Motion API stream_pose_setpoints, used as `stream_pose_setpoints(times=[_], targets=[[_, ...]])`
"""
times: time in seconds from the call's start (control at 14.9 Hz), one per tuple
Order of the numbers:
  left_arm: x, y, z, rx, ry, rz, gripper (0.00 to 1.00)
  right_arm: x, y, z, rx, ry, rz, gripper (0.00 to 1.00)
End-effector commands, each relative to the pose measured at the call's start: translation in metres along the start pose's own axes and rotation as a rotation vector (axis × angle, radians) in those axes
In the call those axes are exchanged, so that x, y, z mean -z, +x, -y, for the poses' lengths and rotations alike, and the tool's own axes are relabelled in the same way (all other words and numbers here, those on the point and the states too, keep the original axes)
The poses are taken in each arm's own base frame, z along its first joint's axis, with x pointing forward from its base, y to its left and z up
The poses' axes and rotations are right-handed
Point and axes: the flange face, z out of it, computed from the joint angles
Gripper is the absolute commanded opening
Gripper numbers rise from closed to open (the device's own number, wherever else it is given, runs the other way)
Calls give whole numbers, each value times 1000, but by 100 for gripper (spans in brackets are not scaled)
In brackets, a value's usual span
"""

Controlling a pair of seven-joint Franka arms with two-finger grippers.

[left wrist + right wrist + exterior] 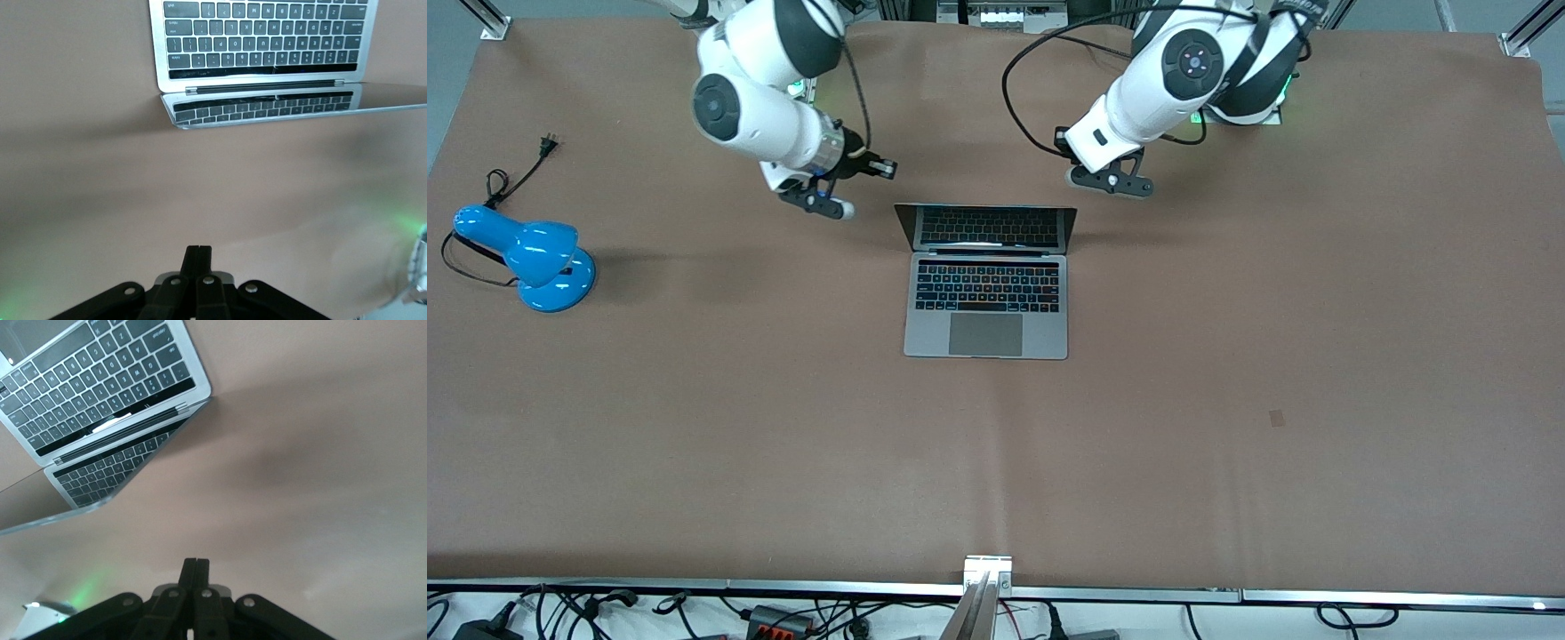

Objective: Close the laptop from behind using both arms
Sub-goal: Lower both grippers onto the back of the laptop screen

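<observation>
**Flanking the open laptop, both jaws pressed together**

Starting at the right arm's end of the worktop [1227,400], a glossy blue desk lamp [534,258] with a rounded shade lies with its black cord [507,182] trailing loose. It sits well apart from the job and plays no part in it.

Next comes the right gripper [818,200], high over the matte brown cloth near the lid corner on its side. Its jaws are together, seen as one narrow black wedge in its wrist view [195,577]. That probably suits a push with a blunt tip rather than a pinch.

The laptop [987,293] sits mid-worktop, slim silver-grey metal with black keys and a wide smooth trackpad facing the front camera. Its lid is raised, and the dark glassy screen [987,227] mirrors the keyboard.

The left gripper [1112,180] hangs over the cloth near the lid's other corner, toward the bases. Its jaws are likewise together [198,257]. Each gripper is clear of the lid, so closing has not yet begun. Placing both on the lid's back side lets them tip the thin panel down evenly, without twisting the hinge.
</observation>
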Motion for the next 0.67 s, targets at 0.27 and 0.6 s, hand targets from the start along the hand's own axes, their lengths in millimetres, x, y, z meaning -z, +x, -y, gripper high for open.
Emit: stream_pose_setpoints(times=[0.27,0.6], targets=[[-37,25,5,-6,-97,-132,1,-37,-3,19,-16,40,-63,0],[-40,46,12,-94,-136,-213,1,-39,25,39,-9,73,-97,0]])
